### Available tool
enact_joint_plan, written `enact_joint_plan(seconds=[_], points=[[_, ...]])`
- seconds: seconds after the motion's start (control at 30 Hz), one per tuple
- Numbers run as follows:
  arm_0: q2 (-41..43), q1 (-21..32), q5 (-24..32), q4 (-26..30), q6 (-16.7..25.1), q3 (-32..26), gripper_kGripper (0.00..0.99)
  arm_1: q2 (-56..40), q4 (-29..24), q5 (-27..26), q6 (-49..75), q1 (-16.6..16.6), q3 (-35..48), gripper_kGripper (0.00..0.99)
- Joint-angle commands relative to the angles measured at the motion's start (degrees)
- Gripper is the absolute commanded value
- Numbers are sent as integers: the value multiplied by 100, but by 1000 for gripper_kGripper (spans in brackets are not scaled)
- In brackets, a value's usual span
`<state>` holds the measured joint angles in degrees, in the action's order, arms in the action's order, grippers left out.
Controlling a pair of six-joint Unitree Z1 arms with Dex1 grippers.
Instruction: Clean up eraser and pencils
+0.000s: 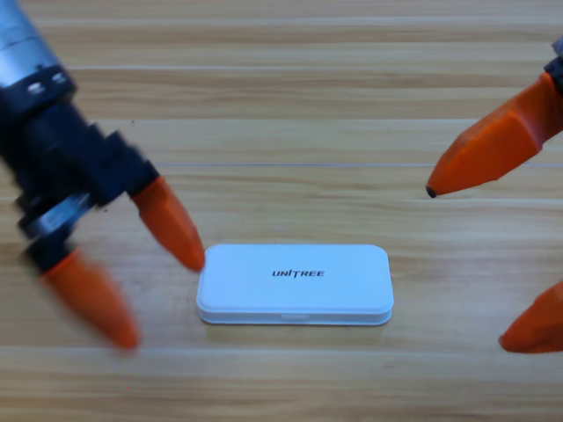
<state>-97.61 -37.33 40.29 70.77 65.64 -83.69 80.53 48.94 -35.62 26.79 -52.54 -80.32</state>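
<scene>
1. Two grippers flank one white case, which lies shut and flat on the wooden table, its long side running left to right and its lid printed with the word UNITREE
2. Left of the case, the left gripper has its two orange jaws spread wide apart; the upper jaw's tip appears right at the case's upper left corner, but is well above it, and the lower jaw's tip hangs off the case's lower left, clear of it
3. Right of the case and well apart from it, the right gripper shows only its two orange jaws, held wide apart with nothing between them
4. Neither the eraser nor the pencils can be seen outside the shut case
</scene>
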Motion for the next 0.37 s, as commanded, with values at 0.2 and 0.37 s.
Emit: enact_joint_plan(seconds=[0.2,0.37], points=[[981,-969,-135,-476,-1291,-323,990,121,-183,-94,-51,104,183,985],[1148,-969,-135,-459,-1625,-736,990,121,-192,-94,-51,104,183,985]])
